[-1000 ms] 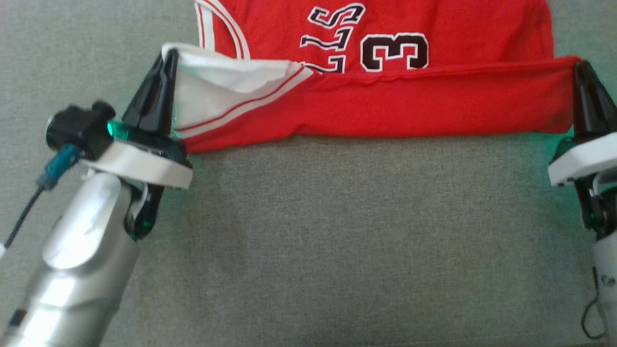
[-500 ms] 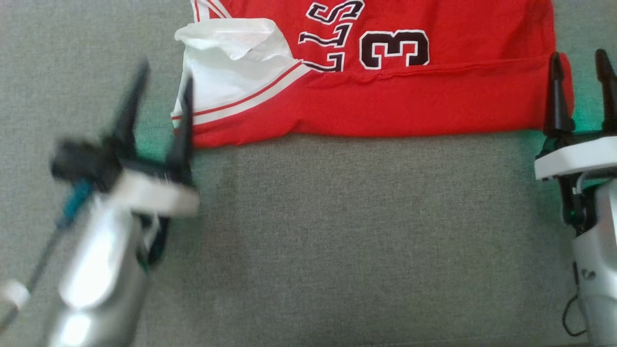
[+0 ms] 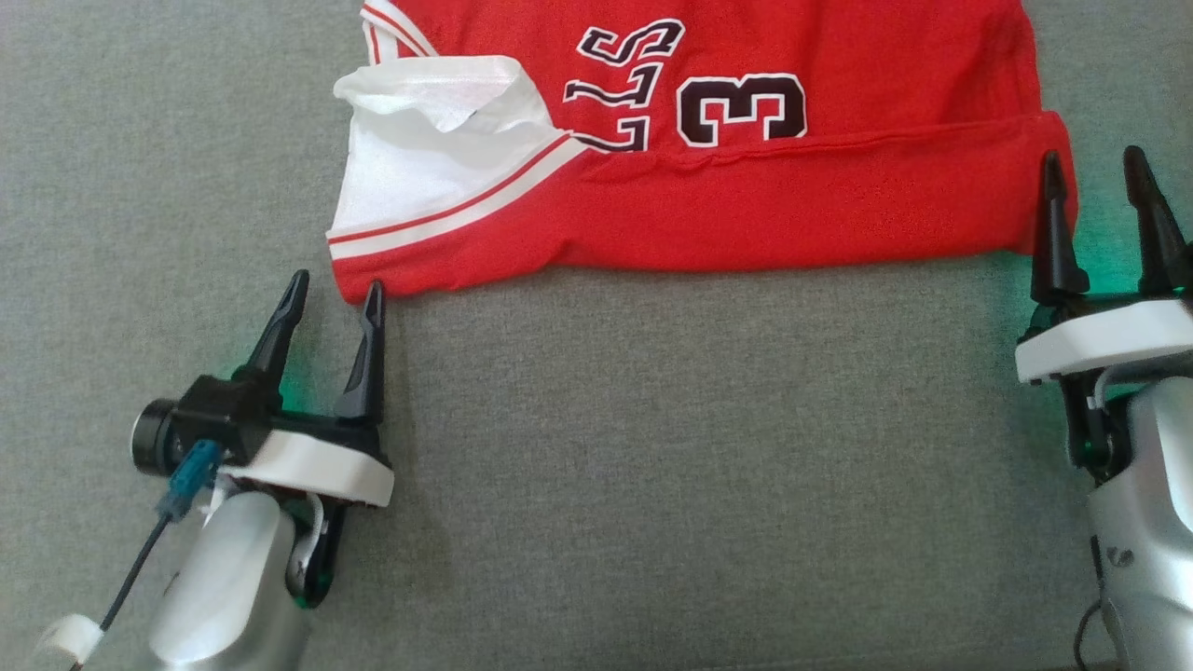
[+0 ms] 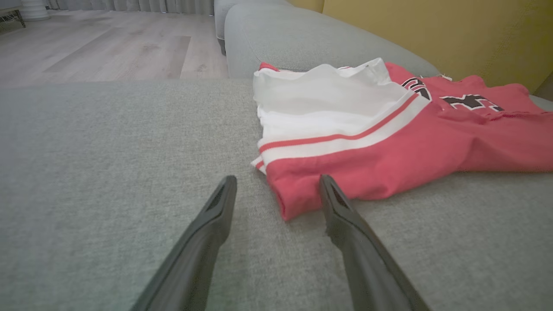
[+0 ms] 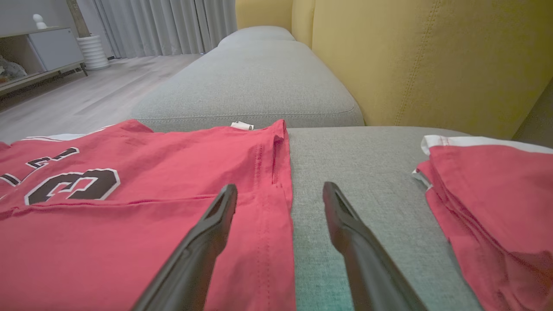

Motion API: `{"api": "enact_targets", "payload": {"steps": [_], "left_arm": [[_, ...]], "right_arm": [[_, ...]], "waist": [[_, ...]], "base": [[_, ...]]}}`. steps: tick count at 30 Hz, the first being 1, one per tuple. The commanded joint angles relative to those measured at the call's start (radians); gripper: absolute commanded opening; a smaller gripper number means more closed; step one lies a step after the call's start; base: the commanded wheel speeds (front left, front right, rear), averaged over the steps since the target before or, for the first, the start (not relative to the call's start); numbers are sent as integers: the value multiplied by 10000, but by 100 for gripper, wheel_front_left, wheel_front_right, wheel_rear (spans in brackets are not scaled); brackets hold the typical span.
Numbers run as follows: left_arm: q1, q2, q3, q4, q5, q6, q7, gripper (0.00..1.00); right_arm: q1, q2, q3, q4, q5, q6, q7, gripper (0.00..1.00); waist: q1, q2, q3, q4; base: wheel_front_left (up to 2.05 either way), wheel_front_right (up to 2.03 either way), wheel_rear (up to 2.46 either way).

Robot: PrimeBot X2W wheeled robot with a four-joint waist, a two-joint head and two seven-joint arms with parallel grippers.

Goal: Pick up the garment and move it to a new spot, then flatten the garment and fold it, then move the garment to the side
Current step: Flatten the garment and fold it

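Grey sofa cushion (image 3: 652, 466) forms the work surface. We find the jersey (image 3: 746, 214) lying flat on it, at the far side of the head view, running from left of centre almost to the right edge. It is red. Its near part is folded over into a long band across the full width. Above the band we read a black, white-edged numeral 3 (image 3: 741, 109) and parts of letters, sideways to the head camera. At the left end a white panel (image 3: 419, 177) with a red stripe is turned out and lies rumpled.

We see the left gripper (image 3: 337, 280) at the jersey's near left corner with its fingers spread and nothing between the pads. In the left wrist view the red corner lies on the cushion between the two fingertips. We cannot tell whether either finger touches the cloth.

We see the right gripper (image 3: 1092, 154) at the jersey's right edge, its fingers likewise spread and gripping nothing. In the right wrist view one finger stands over the red cloth and the other over bare cushion, so the edge runs between them.

To the right of that gripper, well apart from the jersey, a second red garment (image 5: 488, 190) lies folded on the cushion. A yellow backrest (image 5: 432, 65) rises behind. Beyond the sofa we see a wooden floor (image 4: 108, 47) and grey curtains (image 5: 164, 26).
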Motion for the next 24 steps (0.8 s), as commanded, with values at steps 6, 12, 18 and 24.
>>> {"api": "enact_targets", "payload": {"steps": [6,12,18,24], "left_arm": [[-414,128,284,641,125,-165,-50,3],[-496,107,-183,962,-74,-505,-51,0],[-538,272,-199,551,16,-569,-51,0],[-367,436,-85,42,216,-587,-51,0]], "right_arm": [[104,-19,229,5,17,-7,-109,100],[81,-145,762,589,566,-7,271,100],[-10,-352,763,1327,781,-7,866,100],[134,-412,969,1574,1283,-7,1461,0]], "waist": [[1,0,73,-53],[1,0,1,3],[1,0,-104,179],[1,0,-259,322]], "base": [[0,0,0],[0,0,0],[0,0,0],[0,0,0]]}}
